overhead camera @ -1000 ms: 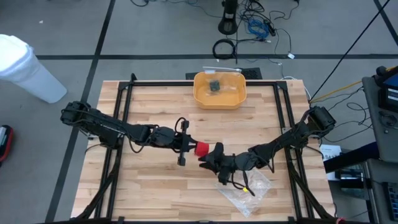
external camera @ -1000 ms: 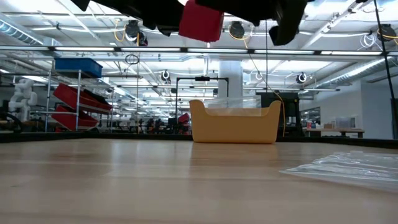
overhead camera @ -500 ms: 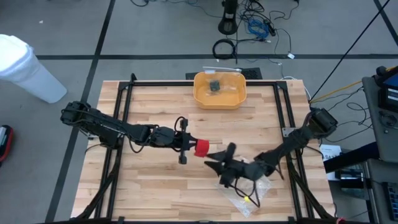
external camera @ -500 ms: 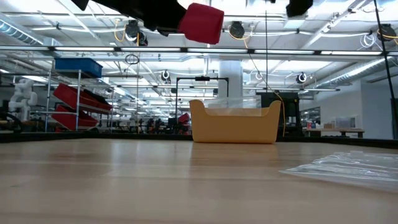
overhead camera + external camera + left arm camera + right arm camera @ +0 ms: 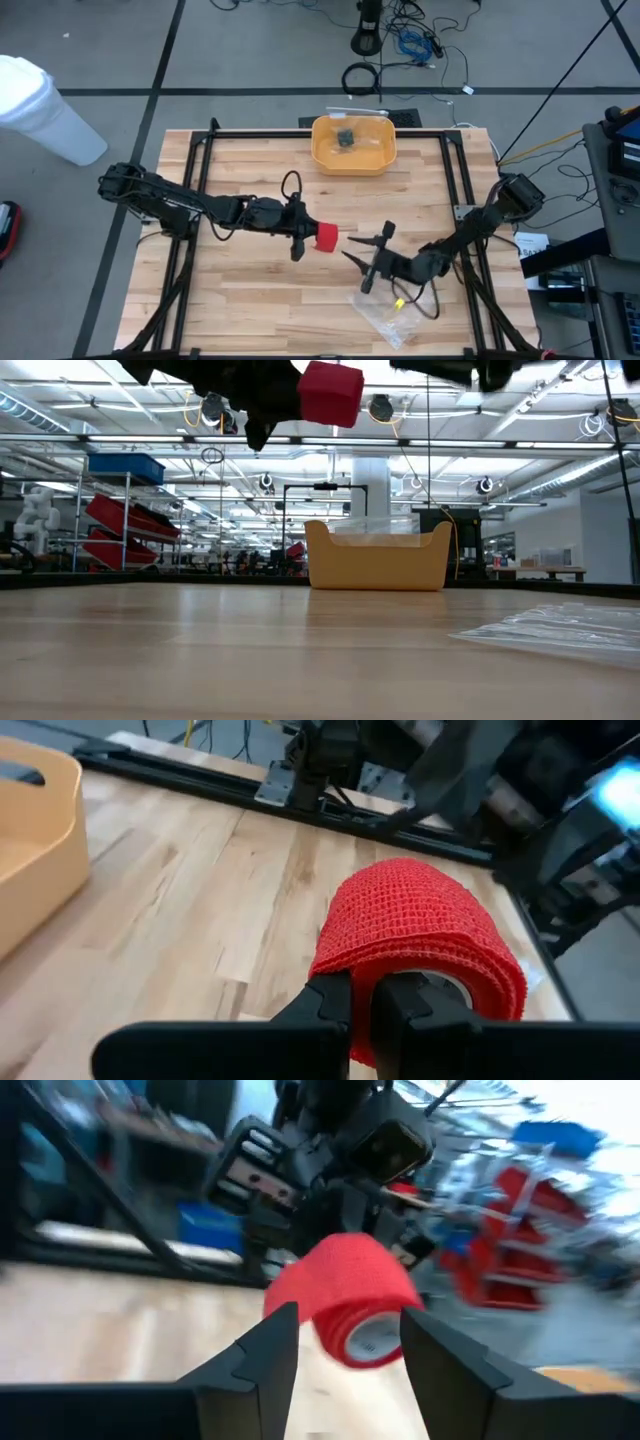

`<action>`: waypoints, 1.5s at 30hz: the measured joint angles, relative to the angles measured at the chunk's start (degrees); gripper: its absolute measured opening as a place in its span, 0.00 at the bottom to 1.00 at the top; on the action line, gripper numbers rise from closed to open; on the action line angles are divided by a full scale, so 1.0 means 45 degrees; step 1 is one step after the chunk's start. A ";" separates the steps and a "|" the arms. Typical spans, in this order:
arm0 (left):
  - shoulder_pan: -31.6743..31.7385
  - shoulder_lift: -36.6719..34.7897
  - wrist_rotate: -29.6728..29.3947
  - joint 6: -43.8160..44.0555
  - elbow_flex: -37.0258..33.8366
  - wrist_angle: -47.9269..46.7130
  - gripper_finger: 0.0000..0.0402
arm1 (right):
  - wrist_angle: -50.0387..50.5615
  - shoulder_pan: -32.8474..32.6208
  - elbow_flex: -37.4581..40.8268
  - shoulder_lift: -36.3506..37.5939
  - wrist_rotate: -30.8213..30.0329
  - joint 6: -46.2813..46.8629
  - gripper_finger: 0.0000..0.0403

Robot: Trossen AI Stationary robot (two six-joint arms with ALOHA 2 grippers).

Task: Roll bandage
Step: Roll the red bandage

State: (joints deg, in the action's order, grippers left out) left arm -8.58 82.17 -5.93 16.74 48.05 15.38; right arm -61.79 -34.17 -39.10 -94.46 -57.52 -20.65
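The bandage [image 5: 325,236] was a small red roll of soft open-weave fabric, held up in the air above the middle of the desk [image 5: 240,300], not touching the wood. It looked light, squashy and grippy rather than slick; nothing fragile about it, but likely to dent under a hard squeeze, and the outer wrap could peel loose if pulled at the edge. It seemed wound on a pale core [image 5: 440,988], visible at the open end.

The left claw [image 5: 370,1010] was pressed almost together, pinching the roll at its near end, apparently on the wall of the roll by the core. Best hold, as a guess: on the wall at an open end, as here, or across the round outside at mid-width, not on the free tail.

The right claw [image 5: 345,1345] was spread, holding nothing, just beside the roll to its right in the high view, facing it.

Axis: the roll's long axis ran roughly level and in line with the left claw's fingers, so across the desk left to right. One open end faced the left claw, the other pointed toward the right claw. Curved side faced up and down.

Also on the desk: a yellow tub [image 5: 353,145] at the far edge, a clear plastic bag [image 5: 395,305] near the right arm.
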 joint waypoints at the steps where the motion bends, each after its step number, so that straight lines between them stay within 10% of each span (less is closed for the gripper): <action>1: 0.0000 0.0000 0.0000 0.0188 0.0000 0.0018 0.03 | -0.0641 0.0124 0.0446 -0.0013 0.0539 0.0513 0.40; 14: 0.0423 0.0000 -0.0049 0.0877 0.0000 0.0130 0.08 | -0.4568 0.2348 0.2110 -0.0787 0.5143 0.4605 0.40; 30: 0.0423 0.0000 -0.0063 0.0757 -0.0004 -0.0067 0.09 | -0.3669 0.3837 0.1439 -0.1447 0.7821 0.7016 0.47; 40: 0.0409 0.0028 0.0000 0.0009 -0.0020 -0.0095 0.09 | -0.2750 0.3997 0.1080 -0.1442 0.7946 0.6966 0.07; 45: 0.0404 0.0029 0.0223 -0.1198 -0.0022 -0.0049 0.11 | -0.2727 0.3996 0.1080 -0.1442 0.7988 0.7016 0.03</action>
State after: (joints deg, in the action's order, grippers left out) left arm -6.76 82.30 -4.93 11.35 47.95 15.16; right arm -74.06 -16.19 -34.24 -100.95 -21.57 10.92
